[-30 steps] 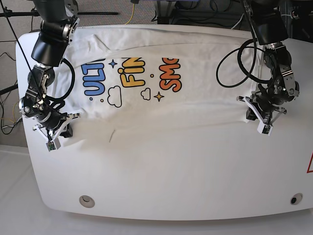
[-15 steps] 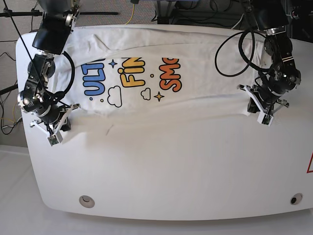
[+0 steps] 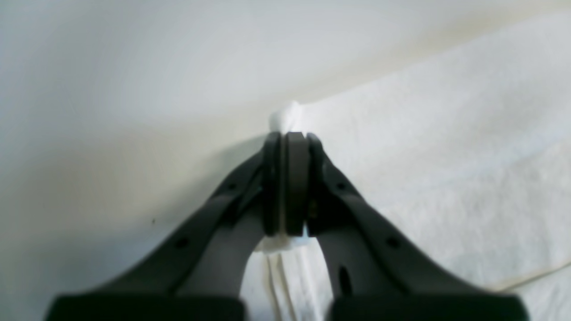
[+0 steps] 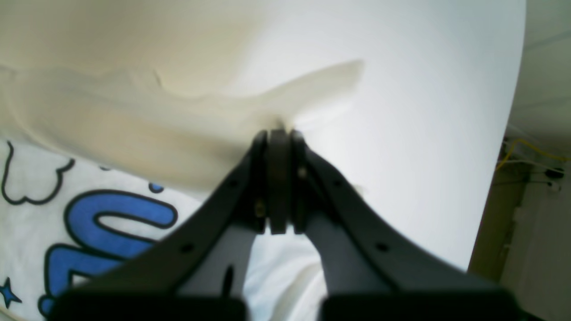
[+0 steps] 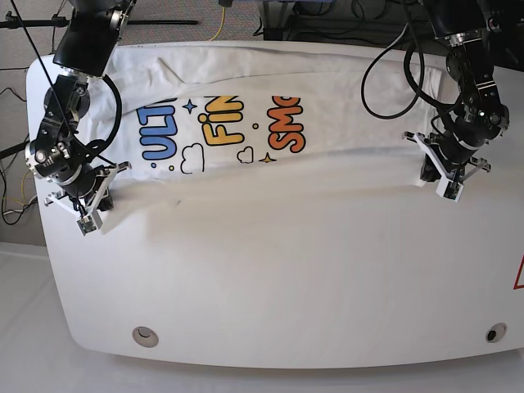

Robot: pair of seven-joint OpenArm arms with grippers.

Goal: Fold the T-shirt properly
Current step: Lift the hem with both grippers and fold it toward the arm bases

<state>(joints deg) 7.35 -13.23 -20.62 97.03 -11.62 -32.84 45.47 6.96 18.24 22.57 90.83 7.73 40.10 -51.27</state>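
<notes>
1. T-shirt (image 5: 270,176): white cloth with blue, yellow and orange cartoon lettering, small clouds and stars. It lies spread sideways across the far half of the counter (image 5: 286,286), with the print facing up. A folded band of plain cloth runs along its near edge, below the lettering.
2. Left pincer (image 5: 438,176): on the right side of the base view, at the T-shirt's near right corner. In the left wrist view its dark jaws are pressed together on a small bunch of white cloth (image 3: 285,117), which pokes out beyond the tips and also shows just behind them.
3. Right pincer (image 5: 88,211): on the left side of the base view, at the T-shirt's near left corner. In the right wrist view the jaws are closed tight on a thin edge of cloth, which rises in a pulled ridge to the tips. Blue lettering (image 4: 102,227) lies below and to the left of the jaws.
4. Counter: white, with rounded corners. The near half is bare and has a small round fitting (image 5: 146,335) near the front left and another (image 5: 491,334) near the front right.
5. Cables: black loops (image 5: 393,86) hang from the left arm over the T-shirt's far right part.
</notes>
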